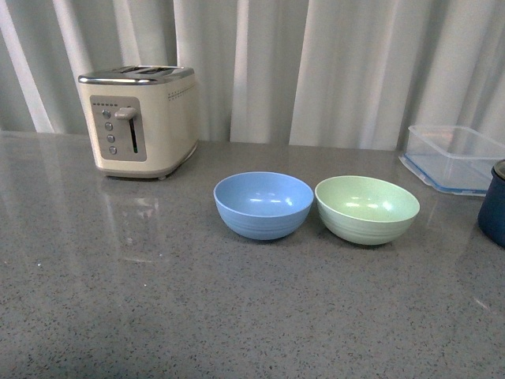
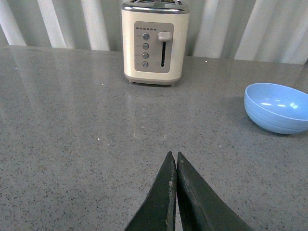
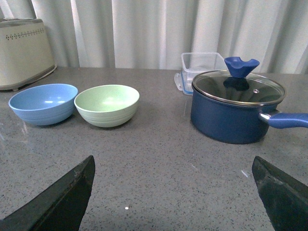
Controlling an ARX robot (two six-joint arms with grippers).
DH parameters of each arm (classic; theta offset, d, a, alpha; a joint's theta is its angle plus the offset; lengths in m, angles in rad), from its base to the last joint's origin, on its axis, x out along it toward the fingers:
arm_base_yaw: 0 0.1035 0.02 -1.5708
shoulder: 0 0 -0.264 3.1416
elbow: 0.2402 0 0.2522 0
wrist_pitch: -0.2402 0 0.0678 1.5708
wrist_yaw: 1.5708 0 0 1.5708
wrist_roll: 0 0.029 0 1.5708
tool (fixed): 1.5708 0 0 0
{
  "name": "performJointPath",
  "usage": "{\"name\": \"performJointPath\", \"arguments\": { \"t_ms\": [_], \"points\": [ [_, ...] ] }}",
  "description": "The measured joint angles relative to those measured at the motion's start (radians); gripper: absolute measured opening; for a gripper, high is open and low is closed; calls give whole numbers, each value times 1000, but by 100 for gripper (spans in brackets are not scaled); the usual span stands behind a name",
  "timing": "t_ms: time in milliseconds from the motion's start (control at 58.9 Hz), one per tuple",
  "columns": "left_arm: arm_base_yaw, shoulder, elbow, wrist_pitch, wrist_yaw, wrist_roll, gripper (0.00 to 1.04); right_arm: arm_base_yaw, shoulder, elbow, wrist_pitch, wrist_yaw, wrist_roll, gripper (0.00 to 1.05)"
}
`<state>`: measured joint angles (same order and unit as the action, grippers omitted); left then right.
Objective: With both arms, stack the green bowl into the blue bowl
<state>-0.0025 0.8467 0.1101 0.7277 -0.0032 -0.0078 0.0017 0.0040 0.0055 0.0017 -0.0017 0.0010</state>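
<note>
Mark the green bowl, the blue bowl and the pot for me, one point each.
green bowl (image 1: 367, 204): front view, on the inside of the bowl.
blue bowl (image 1: 263, 199): front view, on the inside of the bowl.
pot (image 3: 226, 120): right wrist view, on its dark blue side wall below the glass lid.

A kitchen: toaster (image 1: 140, 120) and lidded pot (image 3: 236, 108) on grey countertop (image 1: 158, 300).

We are looking along our left gripper (image 2: 175, 159), its two dark fingers pressing together at the tips above the grey speckled countertop (image 2: 72, 125). Beyond it a cream toaster (image 2: 155, 43) is standing before white curtains (image 2: 240, 29). The blue bowl (image 2: 278, 108) is sitting well apart, seemingly empty, partly cropped.
</note>
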Motion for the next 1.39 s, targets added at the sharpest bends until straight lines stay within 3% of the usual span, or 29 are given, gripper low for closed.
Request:
{"name": "performJointPath", "arguments": {
  "t_ms": [340,917,1359,1393],
  "points": [
    [0,-188,-88,-86,0,1,4,0,0,0,0,0,0,95],
    [0,-540,-89,-417,1,0,4,0,0,0,0,0,0,95],
    [0,-679,-89,-556,1,0,4,0,0,0,0,0,0,95],
    [0,-730,-89,-625,1,1,4,0,0,0,0,0,0,95]
  ]
}}
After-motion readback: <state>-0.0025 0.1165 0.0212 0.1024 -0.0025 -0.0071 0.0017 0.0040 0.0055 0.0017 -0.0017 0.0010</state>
